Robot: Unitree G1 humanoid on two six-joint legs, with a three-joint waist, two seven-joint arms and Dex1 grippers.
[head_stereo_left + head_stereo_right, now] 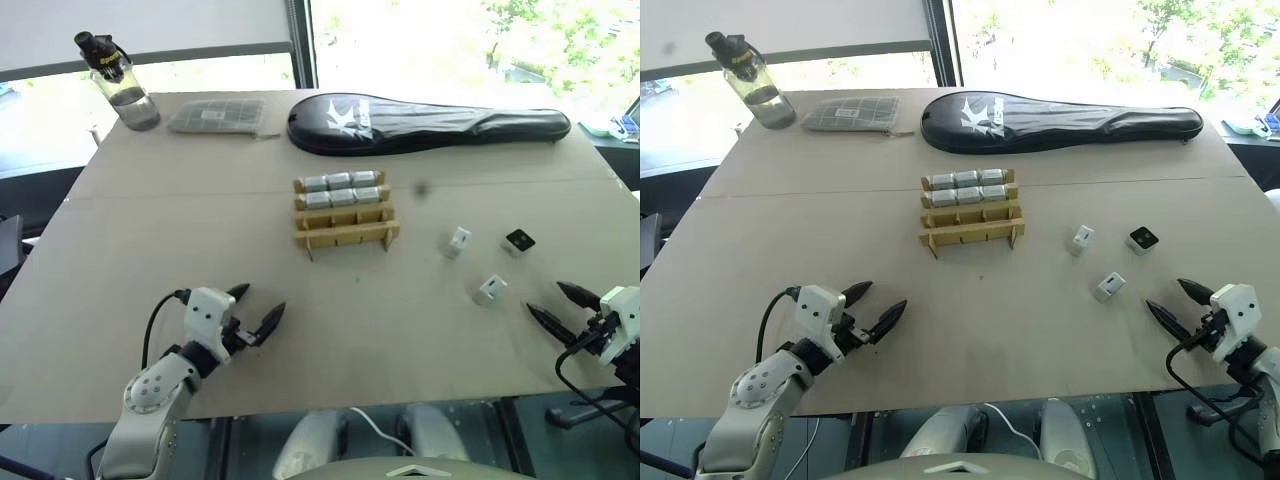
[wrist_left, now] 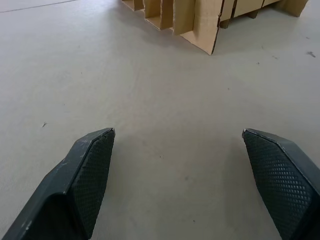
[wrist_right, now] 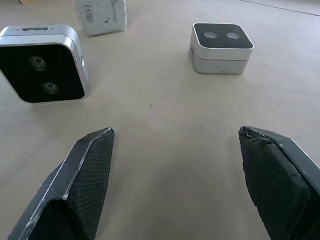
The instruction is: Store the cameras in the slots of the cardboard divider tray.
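Note:
The cardboard divider tray (image 1: 345, 236) stands mid-table. Several silver-grey cameras (image 1: 340, 181) fill its two far rows, and the near row holds nothing. Three loose cameras lie to the right of it: one on its side (image 1: 458, 241), one with its dark face up (image 1: 519, 241), and one nearer to me (image 1: 491, 289). My right gripper (image 1: 550, 300) is open just right of that nearest camera (image 3: 42, 62) and touches nothing. My left gripper (image 1: 258, 306) is open over bare table at the near left, pointing toward the tray's corner (image 2: 200, 30).
A water bottle (image 1: 120, 85), a grey flat gridded pack (image 1: 215, 116) and a long black racket bag (image 1: 430, 122) lie along the far edge. The table's near edge runs just behind both grippers. Bare tabletop separates the tray from the left gripper.

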